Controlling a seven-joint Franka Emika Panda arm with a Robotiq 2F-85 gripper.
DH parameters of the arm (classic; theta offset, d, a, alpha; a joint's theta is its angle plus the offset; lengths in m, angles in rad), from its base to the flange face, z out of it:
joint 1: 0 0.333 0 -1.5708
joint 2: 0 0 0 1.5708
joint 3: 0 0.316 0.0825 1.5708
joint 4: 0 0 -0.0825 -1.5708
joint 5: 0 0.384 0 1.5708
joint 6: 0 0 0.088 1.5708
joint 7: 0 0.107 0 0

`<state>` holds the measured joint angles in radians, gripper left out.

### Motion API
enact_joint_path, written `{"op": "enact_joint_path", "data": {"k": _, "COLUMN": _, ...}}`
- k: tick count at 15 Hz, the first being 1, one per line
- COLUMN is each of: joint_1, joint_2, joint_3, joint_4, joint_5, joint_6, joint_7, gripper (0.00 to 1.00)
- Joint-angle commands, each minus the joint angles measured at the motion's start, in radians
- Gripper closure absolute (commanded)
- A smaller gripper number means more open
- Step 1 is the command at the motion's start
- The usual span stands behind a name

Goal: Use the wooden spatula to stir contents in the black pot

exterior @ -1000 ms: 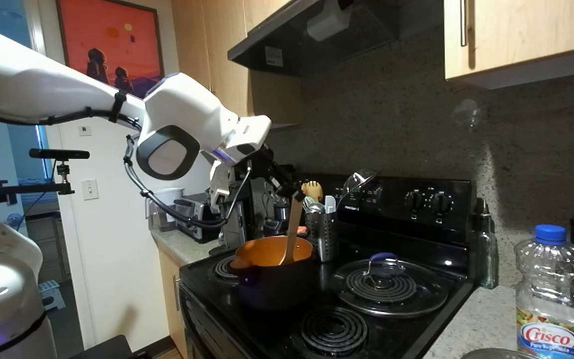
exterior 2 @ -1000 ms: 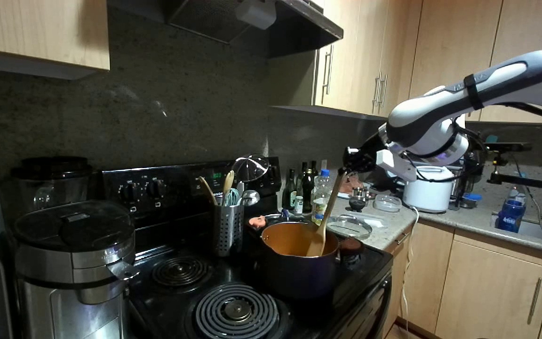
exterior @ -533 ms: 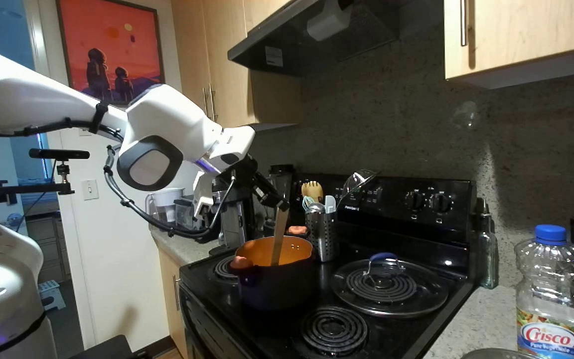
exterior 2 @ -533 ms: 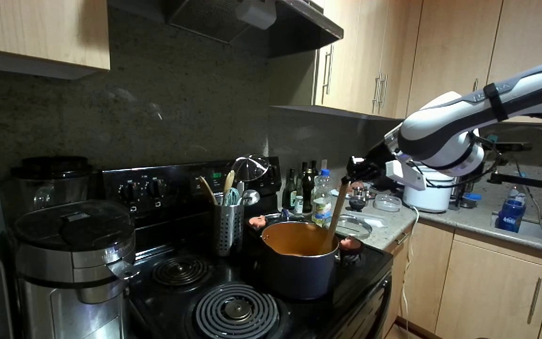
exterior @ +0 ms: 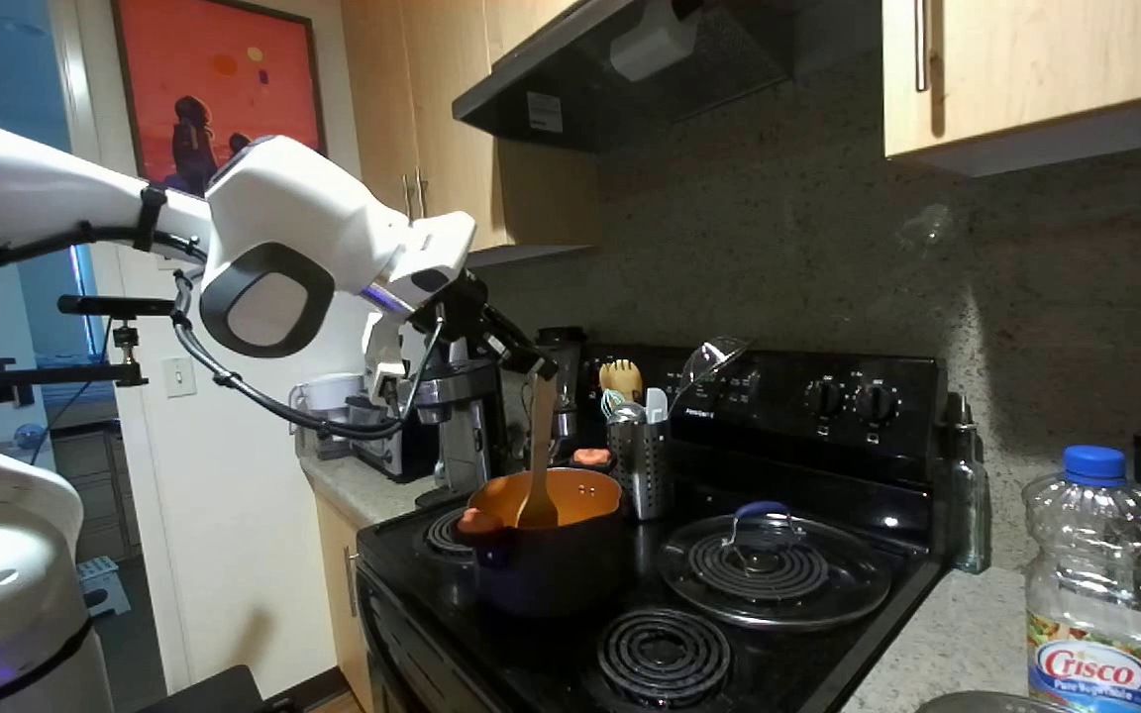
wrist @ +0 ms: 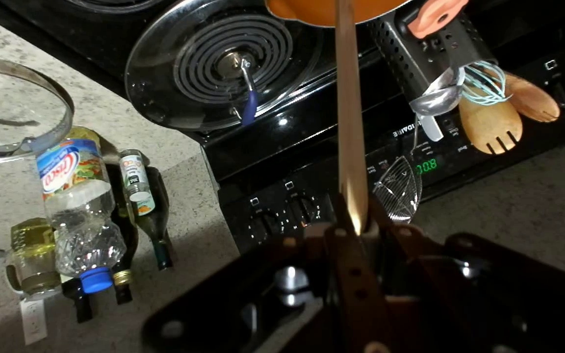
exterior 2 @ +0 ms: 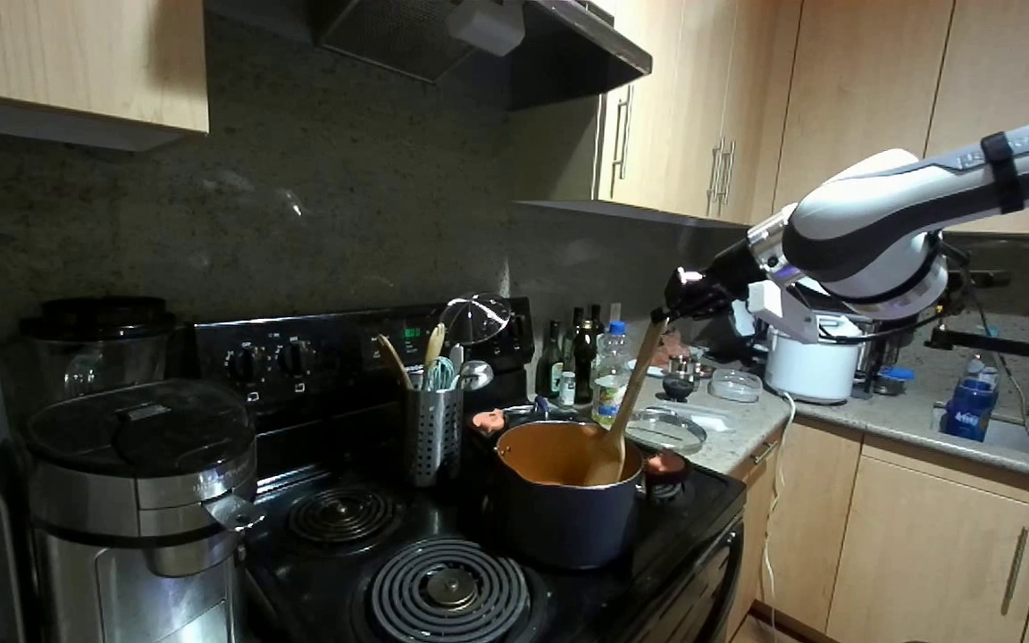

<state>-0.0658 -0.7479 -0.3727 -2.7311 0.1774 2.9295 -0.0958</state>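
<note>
My gripper (exterior: 546, 368) is shut on the upper end of the wooden spatula (exterior: 541, 436); the grip also shows in the wrist view (wrist: 356, 225). The spatula slants down into the black pot (exterior: 551, 574), its blade inside the mouth. In an exterior view the gripper (exterior 2: 662, 314) is above the pot's rim, and the spatula (exterior 2: 635, 384) leans toward the arm, over the side of the black pot (exterior 2: 568, 527) nearer the arm. Orange shows inside the pot; I cannot tell the contents from the orange inner wall. The blade's lowest part is hidden by the rim.
A metal utensil holder (exterior: 640, 470) stands close behind the pot. A glass lid with a blue handle (exterior: 778, 584) lies on a burner. A Crisco bottle (exterior: 1100, 614) stands on the counter. The range hood (exterior: 620, 79) hangs above the stove.
The gripper and spatula have moved back toward the robot's base across the pot. They dipped about half a second ago and are now higher, with more of the blade showing. The pot stays in place.
</note>
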Motion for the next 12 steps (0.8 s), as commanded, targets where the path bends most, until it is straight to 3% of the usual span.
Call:
{"op": "enact_joint_path", "data": {"k": 1, "joint_1": 0.033, "joint_2": -0.036, "joint_3": 0.001, "joint_4": -0.019, "joint_5": 0.001, "joint_6": -0.02, "joint_7": -0.019, "gripper": 0.94}}
{"op": "enact_joint_path", "data": {"k": 12, "joint_1": 0.161, "joint_2": -0.001, "joint_3": 0.021, "joint_4": -0.007, "joint_5": 0.006, "joint_6": 0.009, "joint_7": -0.019, "gripper": 0.94}}
